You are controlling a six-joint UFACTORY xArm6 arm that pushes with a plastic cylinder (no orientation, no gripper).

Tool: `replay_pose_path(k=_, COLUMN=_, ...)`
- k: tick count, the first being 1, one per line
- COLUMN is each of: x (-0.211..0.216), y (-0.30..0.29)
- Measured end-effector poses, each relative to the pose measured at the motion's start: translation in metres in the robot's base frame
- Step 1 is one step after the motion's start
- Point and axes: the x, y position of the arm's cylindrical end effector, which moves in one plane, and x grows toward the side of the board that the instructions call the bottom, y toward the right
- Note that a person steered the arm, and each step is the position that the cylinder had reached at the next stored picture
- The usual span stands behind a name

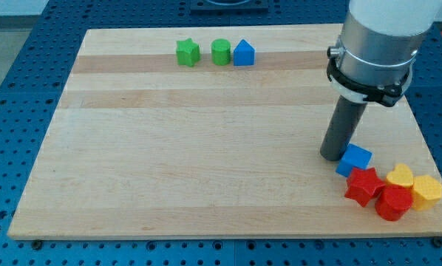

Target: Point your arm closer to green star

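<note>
The green star (pixel 188 52) lies near the view's top, left of centre, on the wooden board (pixel 206 148). A green cylinder-like block (pixel 220 52) and a blue triangular block (pixel 244 53) sit just to its right in a row. My tip (pixel 332 155) rests on the board at the view's right, far from the green star. It stands just left of a blue cube (pixel 353 160).
At the view's bottom right sits a cluster: a red star (pixel 363 185), a red block (pixel 393 202), a yellow heart (pixel 400 176) and a yellow block (pixel 427 191). The arm's grey body (pixel 380 44) rises at the top right. A blue perforated table surrounds the board.
</note>
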Motion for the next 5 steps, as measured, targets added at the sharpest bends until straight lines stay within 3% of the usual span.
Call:
replay_pose_path(k=1, x=-0.004, y=-0.053)
replay_pose_path(k=3, x=-0.102, y=-0.15)
replay_pose_path(k=4, x=-0.102, y=-0.186)
replay_pose_path(k=5, x=-0.113, y=-0.27)
